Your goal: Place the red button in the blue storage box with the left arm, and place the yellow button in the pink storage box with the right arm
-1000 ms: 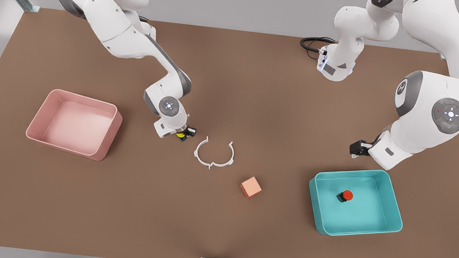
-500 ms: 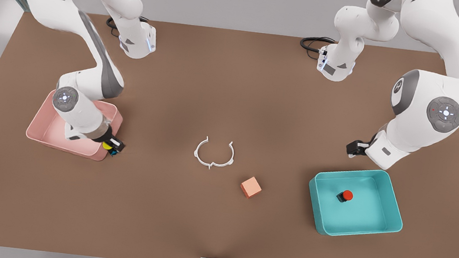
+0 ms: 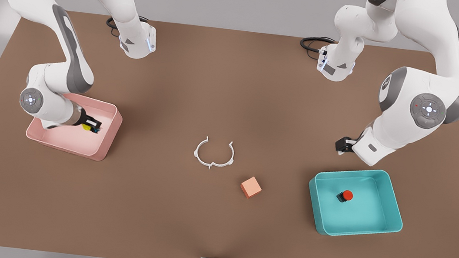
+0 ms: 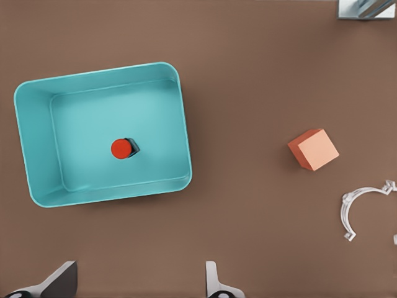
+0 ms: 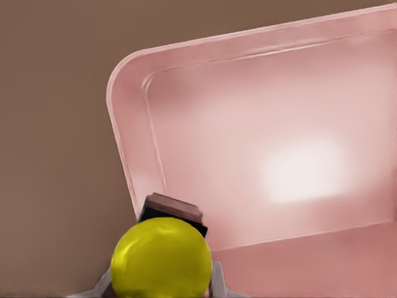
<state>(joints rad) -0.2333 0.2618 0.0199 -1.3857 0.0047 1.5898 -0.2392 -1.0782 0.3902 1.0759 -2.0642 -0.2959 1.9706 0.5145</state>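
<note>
The tiny yellow domed button on its black square base (image 3: pixel 86 127) is clamped between the closed fingers of the right gripper (image 3: pixel 92 125), above the pale pink shallow plastic tub (image 3: pixel 107 140), toward its 3 o'clock wall in the front view. Release well clear of that wall, low over the floor.

The red domed button (image 3: pixel 347 195) lies inside the teal-blue shallow tub (image 3: pixel 393 219). The left gripper (image 3: pixel 342 145) waits, fingers apart and empty, outside the tub's 12 o'clock rim.

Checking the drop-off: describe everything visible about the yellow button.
The yellow button is a glossy round yellow dome on a small black square base. The right gripper holds it between its fingers, above the pink storage box, near the front view's right wall. It is still held, not yet set down.
</note>
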